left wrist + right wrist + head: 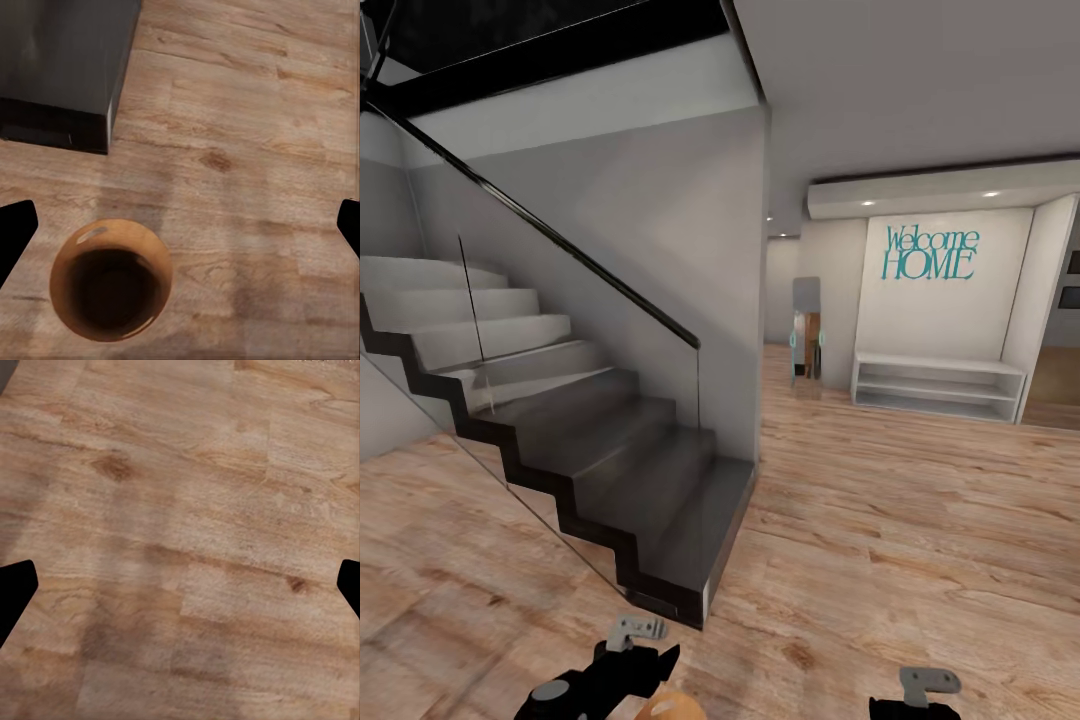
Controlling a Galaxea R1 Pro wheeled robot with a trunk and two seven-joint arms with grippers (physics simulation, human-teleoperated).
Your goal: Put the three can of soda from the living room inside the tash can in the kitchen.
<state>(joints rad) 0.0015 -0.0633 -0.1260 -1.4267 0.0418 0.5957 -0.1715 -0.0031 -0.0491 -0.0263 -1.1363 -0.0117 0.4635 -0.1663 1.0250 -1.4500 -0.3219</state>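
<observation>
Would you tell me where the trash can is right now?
The trash can stands on the wood floor below the left gripper, near the bottom stair step.

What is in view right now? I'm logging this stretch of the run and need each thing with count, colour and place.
Trash can: one, copper-brown, dark inside, on the floor.
Staircase: one, dark steps, glass rail, at left.
Welcome HOME sign: one, teal, far wall.
Shelf unit: one, white, under the sign.
Floor: light wood planks.
Left gripper: one, black, open above the floor.
Right gripper: one, black, open above the floor.
</observation>
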